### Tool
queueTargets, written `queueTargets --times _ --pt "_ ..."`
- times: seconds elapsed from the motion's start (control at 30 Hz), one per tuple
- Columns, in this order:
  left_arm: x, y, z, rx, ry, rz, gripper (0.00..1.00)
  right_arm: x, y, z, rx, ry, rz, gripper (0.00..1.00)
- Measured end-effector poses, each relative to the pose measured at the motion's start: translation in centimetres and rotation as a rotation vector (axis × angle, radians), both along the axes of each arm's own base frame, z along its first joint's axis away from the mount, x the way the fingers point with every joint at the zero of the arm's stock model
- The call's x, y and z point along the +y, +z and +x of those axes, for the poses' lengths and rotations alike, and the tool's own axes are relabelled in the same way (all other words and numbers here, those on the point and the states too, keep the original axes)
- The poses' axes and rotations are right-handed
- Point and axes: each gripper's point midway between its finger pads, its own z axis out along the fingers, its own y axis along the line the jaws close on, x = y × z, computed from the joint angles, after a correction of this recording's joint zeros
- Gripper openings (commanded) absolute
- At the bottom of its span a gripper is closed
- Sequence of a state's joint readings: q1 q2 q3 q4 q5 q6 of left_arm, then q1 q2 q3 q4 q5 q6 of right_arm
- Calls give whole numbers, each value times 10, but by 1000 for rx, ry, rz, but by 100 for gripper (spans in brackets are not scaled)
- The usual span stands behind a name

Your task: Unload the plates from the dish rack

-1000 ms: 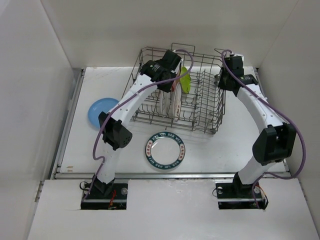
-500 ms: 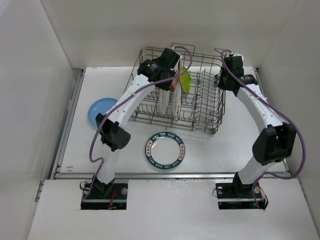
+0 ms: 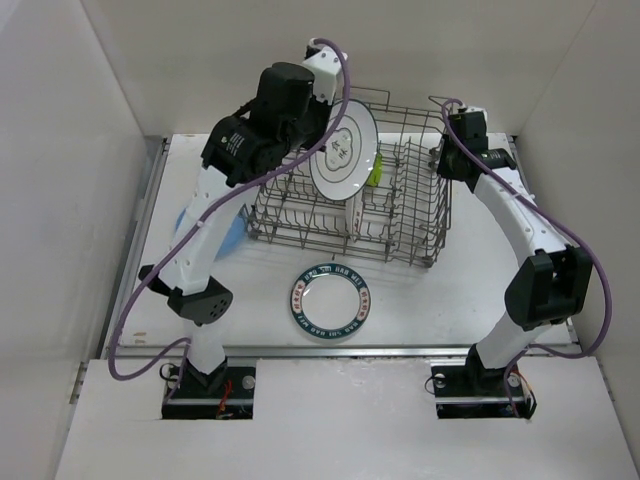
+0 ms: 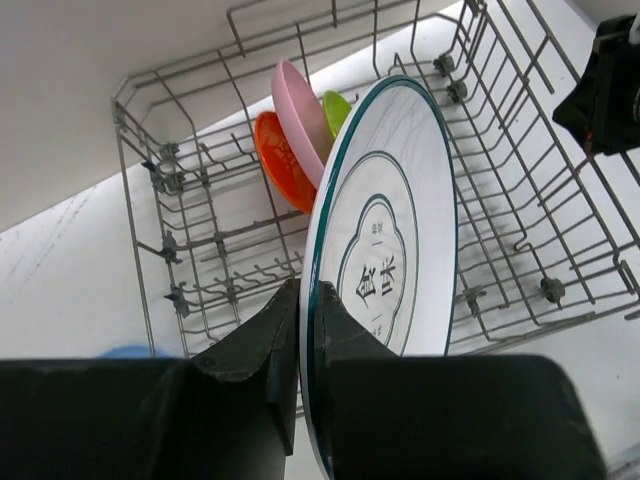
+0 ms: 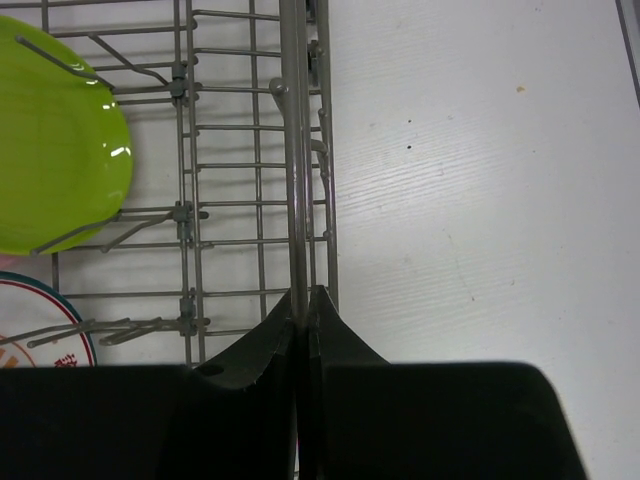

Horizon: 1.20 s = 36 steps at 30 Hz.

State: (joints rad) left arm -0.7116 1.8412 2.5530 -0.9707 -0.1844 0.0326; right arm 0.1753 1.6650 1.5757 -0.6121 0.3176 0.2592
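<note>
- White plate (image 3: 343, 152) is up over the dish rack (image 3: 400, 225) in the top view, on edge in the left gripper (image 3: 318, 158). A rimmed plate (image 3: 331, 303) lies flat on the table (image 3: 450, 300) at the rack's 6 o'clock. A blue plate (image 3: 222, 238) sits at 9 o'clock, half hidden by the arm. The right gripper (image 3: 443, 168) is at the rack's 3 o'clock edge.
- Left wrist: the left gripper (image 4: 303, 330) is pinched narrow on the white plate's (image 4: 385, 260) teal rim at 7 o'clock. Below, the orange plate (image 4: 280, 160), pink plate (image 4: 300, 105) and lime-green plate (image 4: 336, 108) stand in the rack (image 4: 200, 230), seemingly touching.
- Right wrist: the right gripper (image 5: 303, 310) is clamped tight on a rack (image 5: 293, 150) rim wire. The lime-green plate (image 5: 55, 140) sits at 10 o'clock, and a red-printed plate (image 5: 30, 320) peeks in at 8 o'clock.
</note>
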Motion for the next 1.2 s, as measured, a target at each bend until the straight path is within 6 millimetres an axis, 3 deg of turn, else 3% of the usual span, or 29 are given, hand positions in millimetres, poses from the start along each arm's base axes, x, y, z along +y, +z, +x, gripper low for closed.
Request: queueTargets --times 0.1,0.2,0.33,0.53,0.7,0.8,0.9,1.03,1.07,1.17,1.2 --pt "4 -10 -1 43 -23 9 0 -1 0 0 0 2 -5 0" --pt "13 -41 -5 155 -68 36 0 -2 0 2 -1 4 -12 0" --pt "23 -106 -32 395 -208 98 0 -6 0 6 -1 9 -31 0" --pt "18 -217 -109 803 -497 151 0 -14 1 16 3 24 -70 0" --pt "12 -276 -142 887 -564 191 0 -14 2 17 0 34 -73 0" --pt "5 -292 -144 854 -570 195 0 -14 3 16 -14 38 -73 0" --pt "-1 -297 -130 788 -553 190 0 -13 3 12 -24 44 -68 0" --pt "-4 -305 -114 718 -519 207 20 -14 3 11 -25 44 -67 0" --pt "-3 -309 -112 708 -509 223 30 -14 3 11 -26 45 -68 0" --pt "1 -313 -110 696 -495 259 41 -14 3 11 -30 51 -75 0" --pt "2 -314 -109 691 -495 268 53 -15 3 12 -31 55 -78 0"
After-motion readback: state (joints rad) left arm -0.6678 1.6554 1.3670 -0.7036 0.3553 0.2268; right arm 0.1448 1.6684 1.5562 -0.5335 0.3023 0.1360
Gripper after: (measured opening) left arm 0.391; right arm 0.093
